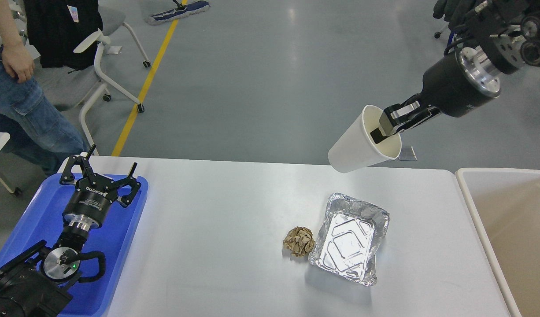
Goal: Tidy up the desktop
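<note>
The white desktop (pixel 217 229) carries a crumpled brown paper ball (pixel 299 241) and, touching it on the right, an empty foil tray (pixel 349 237). My right gripper (pixel 390 124) is shut on the rim of a white paper cup (pixel 360 145), one finger inside it, and holds it tilted high above the table's far edge. My left gripper (pixel 100 174) is open and empty, over the blue tray (pixel 116 264) at the far left.
A beige rimmed bin (pixel 508 229) stands against the table's right end. A person (pixel 19 88) and a wheeled chair (pixel 98 66) are beyond the left corner. Another chair with a coat stands at the back right.
</note>
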Action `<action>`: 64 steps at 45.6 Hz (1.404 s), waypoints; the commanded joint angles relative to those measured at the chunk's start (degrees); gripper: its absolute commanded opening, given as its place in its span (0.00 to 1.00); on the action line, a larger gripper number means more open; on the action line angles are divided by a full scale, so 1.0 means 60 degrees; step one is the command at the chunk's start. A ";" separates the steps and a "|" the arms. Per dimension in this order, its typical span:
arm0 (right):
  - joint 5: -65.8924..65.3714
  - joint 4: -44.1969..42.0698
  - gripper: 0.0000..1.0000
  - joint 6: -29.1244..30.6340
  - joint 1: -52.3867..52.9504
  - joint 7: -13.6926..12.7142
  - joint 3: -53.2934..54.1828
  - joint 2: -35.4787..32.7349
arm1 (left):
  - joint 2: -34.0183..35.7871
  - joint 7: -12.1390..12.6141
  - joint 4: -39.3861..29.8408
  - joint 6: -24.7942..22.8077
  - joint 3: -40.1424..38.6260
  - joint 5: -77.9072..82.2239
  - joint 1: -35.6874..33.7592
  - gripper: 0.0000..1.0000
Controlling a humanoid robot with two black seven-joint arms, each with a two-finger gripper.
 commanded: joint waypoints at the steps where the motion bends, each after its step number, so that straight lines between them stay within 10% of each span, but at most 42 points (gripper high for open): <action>1: 0.0000 -0.0334 0.00 0.0522 0.0412 -0.0010 -0.0007 -0.0121 | 0.0000 -0.0009 0.0000 0.0000 0.0000 0.0000 -0.0010 0.99; 44: 0.5639 -1.0924 0.00 0.0068 -0.9839 -0.0229 0.0636 -0.4603 | 0.0000 -0.0009 -0.0014 0.0000 0.0000 0.0000 -0.0010 0.99; 64: 0.5698 -1.0998 0.00 -0.2378 -1.3912 -0.3349 0.5059 -0.4911 | 0.0000 -0.0009 0.0000 0.0000 0.0000 0.0000 -0.0010 0.99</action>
